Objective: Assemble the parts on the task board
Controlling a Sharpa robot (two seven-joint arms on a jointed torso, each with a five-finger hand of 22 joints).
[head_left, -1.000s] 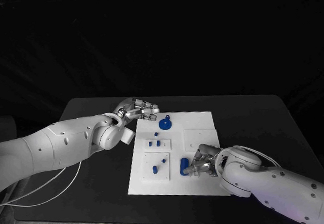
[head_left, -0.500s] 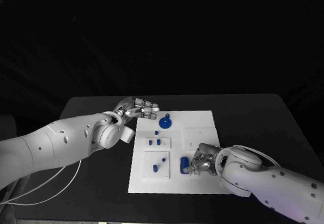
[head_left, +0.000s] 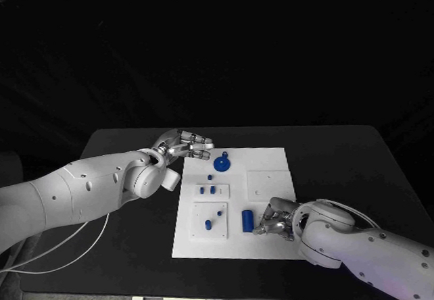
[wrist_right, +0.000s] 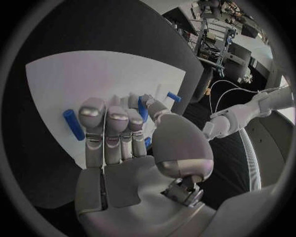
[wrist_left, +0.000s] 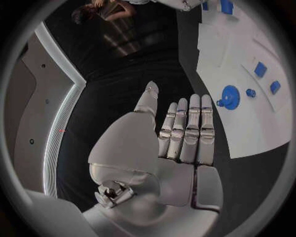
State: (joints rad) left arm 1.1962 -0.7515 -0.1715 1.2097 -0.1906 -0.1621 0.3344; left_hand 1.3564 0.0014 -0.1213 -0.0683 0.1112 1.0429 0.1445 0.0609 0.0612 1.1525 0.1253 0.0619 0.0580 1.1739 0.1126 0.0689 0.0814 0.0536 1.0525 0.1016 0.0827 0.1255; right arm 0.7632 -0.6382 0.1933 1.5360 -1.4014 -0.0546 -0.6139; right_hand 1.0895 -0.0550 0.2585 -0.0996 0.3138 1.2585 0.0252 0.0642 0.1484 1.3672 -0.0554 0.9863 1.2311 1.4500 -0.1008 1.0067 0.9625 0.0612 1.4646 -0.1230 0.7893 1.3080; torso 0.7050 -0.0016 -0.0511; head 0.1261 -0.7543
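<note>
Hovering above the board [head_left: 267,168], the right hand [head_left: 275,219] curls its fingers beside a blue cylinder [head_left: 247,220], not gripping it. Left hand [head_left: 183,146] hovers empty, fingers straight, near the round part [head_left: 222,166].

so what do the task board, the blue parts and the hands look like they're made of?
Task board: looks like matte white plastic, flat and even with no glare, though painted sheet can't be ruled out.
Blue parts, e.g. the round one: likely moulded or printed plastic, with uniform saturated colour and soft edges.
Left hand and right hand: silver, satin sheen with soft highlights; metal or metallised plastic, can't tell.
</note>
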